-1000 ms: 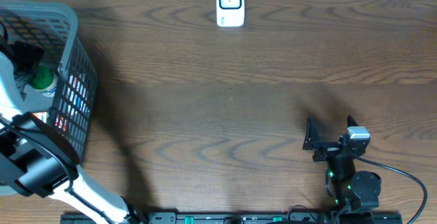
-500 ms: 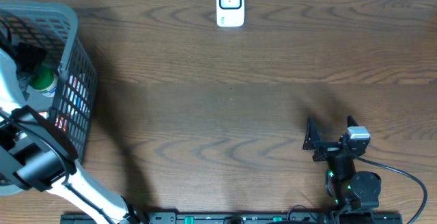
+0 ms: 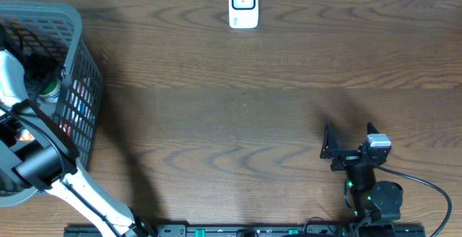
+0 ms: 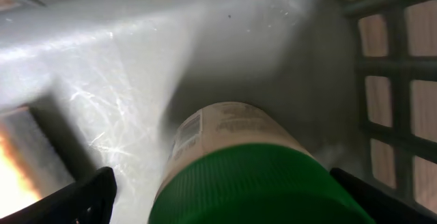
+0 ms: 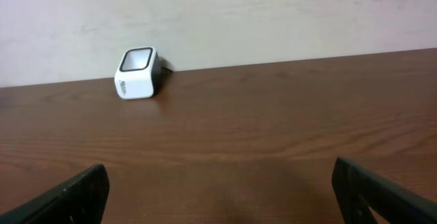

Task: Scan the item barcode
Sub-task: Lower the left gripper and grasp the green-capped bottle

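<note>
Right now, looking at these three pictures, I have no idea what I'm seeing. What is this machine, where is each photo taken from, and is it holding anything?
It is a robot with two arms at a wooden table. One picture looks down from above; the other two come from small cameras on the wrists. The left gripper reaches into a grey basket, its open fingers either side of a green-capped bottle, not gripping it. The right gripper is open and empty, facing a small white scanner at the table's far edge.

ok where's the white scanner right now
The white scanner stands at the far edge of the table, top centre in the overhead view, far from the grey basket at the left.
</note>
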{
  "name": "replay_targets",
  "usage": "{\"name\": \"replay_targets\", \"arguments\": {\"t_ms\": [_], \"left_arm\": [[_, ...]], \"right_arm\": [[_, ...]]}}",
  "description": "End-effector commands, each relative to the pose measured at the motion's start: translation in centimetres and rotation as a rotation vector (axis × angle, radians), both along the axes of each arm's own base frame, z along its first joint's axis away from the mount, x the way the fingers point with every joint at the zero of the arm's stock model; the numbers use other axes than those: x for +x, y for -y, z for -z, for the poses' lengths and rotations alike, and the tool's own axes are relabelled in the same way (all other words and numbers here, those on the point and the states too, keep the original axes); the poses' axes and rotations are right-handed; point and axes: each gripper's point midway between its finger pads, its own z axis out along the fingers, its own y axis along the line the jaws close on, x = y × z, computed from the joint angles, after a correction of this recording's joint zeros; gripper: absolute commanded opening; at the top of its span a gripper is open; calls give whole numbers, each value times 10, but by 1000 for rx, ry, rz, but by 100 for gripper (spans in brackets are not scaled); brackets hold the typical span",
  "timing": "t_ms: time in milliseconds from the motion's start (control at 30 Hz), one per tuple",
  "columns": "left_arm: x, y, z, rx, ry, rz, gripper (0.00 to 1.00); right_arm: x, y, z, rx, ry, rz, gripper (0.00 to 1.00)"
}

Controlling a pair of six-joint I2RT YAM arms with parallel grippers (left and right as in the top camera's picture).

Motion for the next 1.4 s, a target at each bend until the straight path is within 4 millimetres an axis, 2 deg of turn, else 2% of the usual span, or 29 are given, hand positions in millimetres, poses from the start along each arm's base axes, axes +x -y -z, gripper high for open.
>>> {"name": "replay_targets", "arguments": {"t_ms": [0,233,300,633,833,933,1033,1133,1233,1367], "left_arm": [[3,4,14,-22,-13,18,96],[13,14,16,-18,-7,45,96],[16,16,16,-16,-5,53,93],[17,19,16,-8,-13,85,63],[16,19,13,-2,-18,114,60],[16,19,2,10,-6,125,60],[17,18,-22,40,26,138,60],[16,18,-65,96,88,161,60],[8,21,-116,159,166,160,60],[-14,35,-186,235,268,157,60]], "right_arm": [[0,-1,1,-15,1,-1,99],[0,-1,1,-15,1,-1,99],[0,-1,1,-15,1,-1,99],[0,-1,1,-15,1,-1,99],[0,-1,1,-15,1,-1,99],[0,-1,1,-15,1,-1,99],[0,-1,1,-15,1,-1,99],[0,-1,1,-15,1,-1,99],[0,-1,1,-15,1,-1,99],[0,-1,1,-15,1,-1,99]]}}
